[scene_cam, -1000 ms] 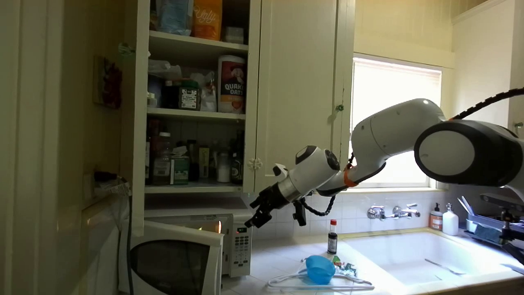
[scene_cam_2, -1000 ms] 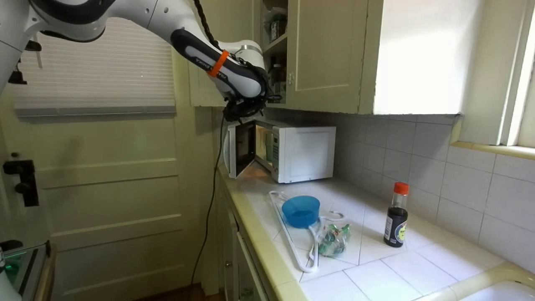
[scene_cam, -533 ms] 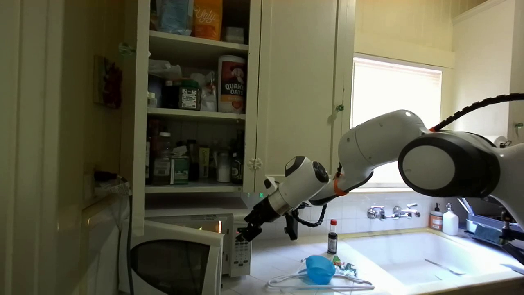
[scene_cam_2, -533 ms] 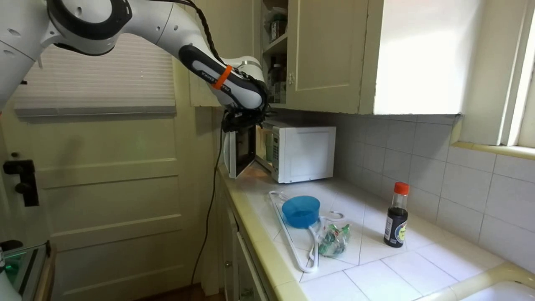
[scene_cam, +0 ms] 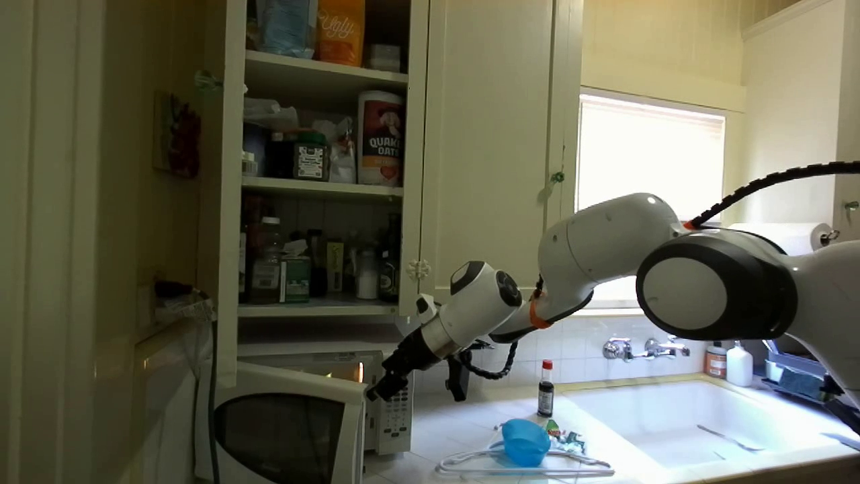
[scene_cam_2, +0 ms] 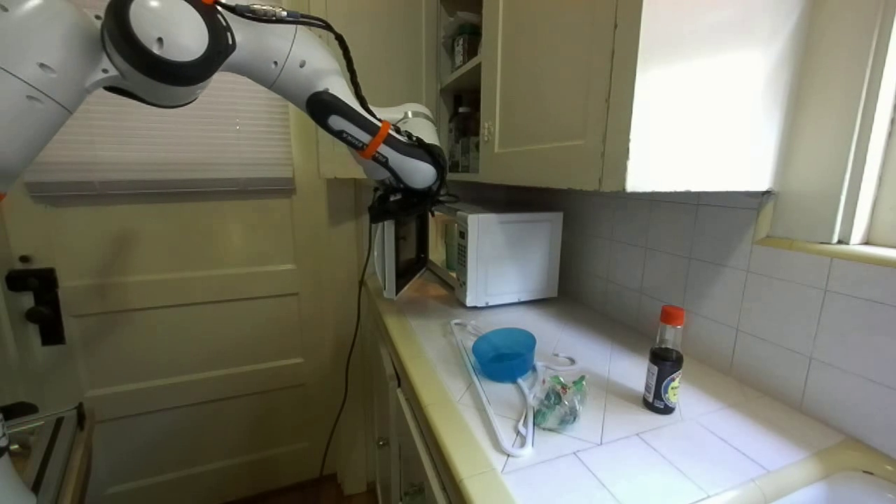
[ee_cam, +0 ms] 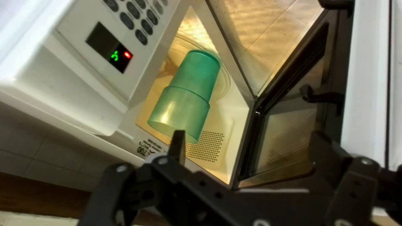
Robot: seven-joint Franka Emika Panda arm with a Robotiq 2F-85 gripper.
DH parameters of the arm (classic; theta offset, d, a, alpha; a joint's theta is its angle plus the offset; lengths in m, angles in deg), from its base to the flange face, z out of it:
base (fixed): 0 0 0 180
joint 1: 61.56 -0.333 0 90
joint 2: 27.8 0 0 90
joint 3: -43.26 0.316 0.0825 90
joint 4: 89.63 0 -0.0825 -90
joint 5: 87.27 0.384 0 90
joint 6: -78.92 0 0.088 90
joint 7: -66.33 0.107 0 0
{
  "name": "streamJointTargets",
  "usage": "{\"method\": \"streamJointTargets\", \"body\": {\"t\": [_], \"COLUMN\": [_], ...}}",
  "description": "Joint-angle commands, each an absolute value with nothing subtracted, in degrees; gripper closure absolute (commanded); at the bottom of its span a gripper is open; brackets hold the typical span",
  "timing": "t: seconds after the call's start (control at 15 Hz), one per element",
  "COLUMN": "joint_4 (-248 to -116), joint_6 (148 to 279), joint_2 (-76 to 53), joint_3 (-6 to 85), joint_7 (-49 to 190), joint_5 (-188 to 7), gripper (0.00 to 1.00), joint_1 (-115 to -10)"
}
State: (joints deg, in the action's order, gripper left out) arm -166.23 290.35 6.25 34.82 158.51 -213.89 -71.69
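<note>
- The claw (ee_cam: 249,142): fingers spread wide, nothing between them; in both exterior views it hangs just outside the microwave (scene_cam_2: 511,259).
- Step in hand, as judged: positioning before contact, at the open door (ee_cam: 292,138); whether a fingertip touches the door cannot be told.
- Next move, as judged: any entry calls for turning the gap off the door and onto the chamber; any grip, for fingers set across the green cup (ee_cam: 191,94), not along it.
- Place of the green cup: inside the lit microwave, on the glass turntable (ee_cam: 224,78); one fingertip overlaps its wide end in the wrist view, though apparently short of it in depth.
- Direction: the display (ee_cam: 110,47) lies below the keypad (ee_cam: 126,21) there, so that view is read as inverted; hence the green cup probably stands upright, narrow end down, wide end up.
- Long axis: judged vertical; on the picture it slants from upper right to lower left.
- The door points outward, toward the front edge of the counter (scene_cam_2: 623,455).
</note>
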Motion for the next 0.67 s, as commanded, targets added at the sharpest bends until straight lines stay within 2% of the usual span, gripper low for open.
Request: {"method": "streamJointTargets", "body": {"t": [0.0, 0.2, 0.6], "joint_4": [-162.32, -159.67, -152.44], "joint_6": [294.42, 300.55, 310.15], "joint_2": [9.29, 11.53, 16.29], "joint_3": [37.00, 39.42, 38.71], "joint_7": [158.34, 157.80, 161.57], "joint_5": [-211.94, -210.19, -212.08], "gripper": [0.00, 0.00, 0.00], "joint_1": [-71.30, -70.27, -73.36]}}
